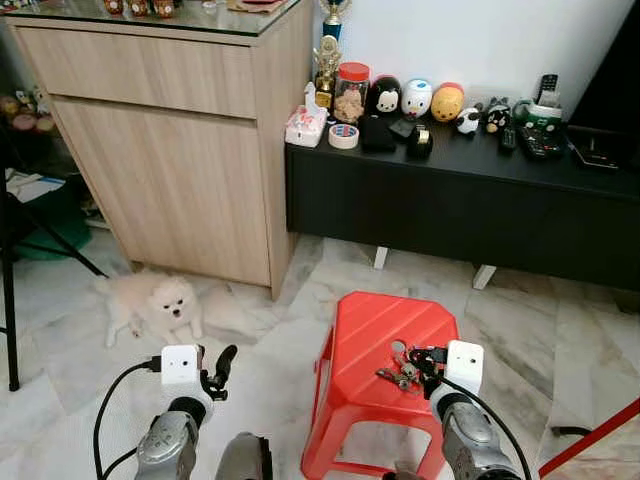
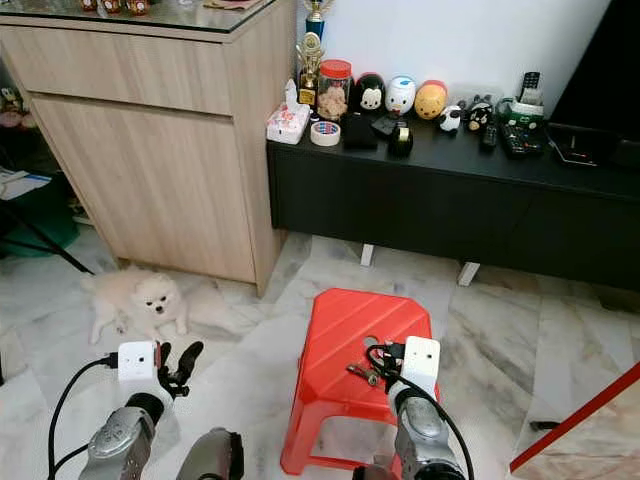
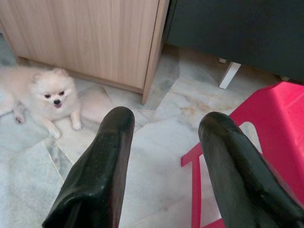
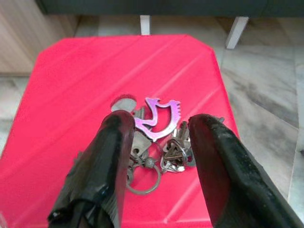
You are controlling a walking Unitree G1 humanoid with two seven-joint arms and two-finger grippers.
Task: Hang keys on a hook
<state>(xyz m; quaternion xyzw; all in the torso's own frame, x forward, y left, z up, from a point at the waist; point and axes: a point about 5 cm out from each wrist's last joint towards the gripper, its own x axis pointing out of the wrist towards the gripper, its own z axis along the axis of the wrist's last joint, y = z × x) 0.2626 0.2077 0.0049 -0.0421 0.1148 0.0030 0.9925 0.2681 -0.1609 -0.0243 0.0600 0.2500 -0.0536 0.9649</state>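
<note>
A bunch of keys (image 4: 154, 142) with a purple metal tag (image 4: 159, 116) lies on the top of a red plastic stool (image 1: 365, 330). My right gripper (image 4: 159, 126) hovers just over the keys, open, with one finger on each side of the bunch. In the left eye view the keys (image 1: 400, 372) lie on the stool's near right part, right in front of my right gripper (image 1: 428, 360). My left gripper (image 1: 220, 372) is held above the floor to the left of the stool, open and empty. No hook can be made out.
A small white dog (image 1: 160, 305) lies on the marble floor beside a tall wooden cabinet (image 1: 175, 150). A low black console (image 1: 470, 200) with toys, tape and remotes stands against the wall behind the stool. A black tripod leg (image 1: 10, 300) is at far left.
</note>
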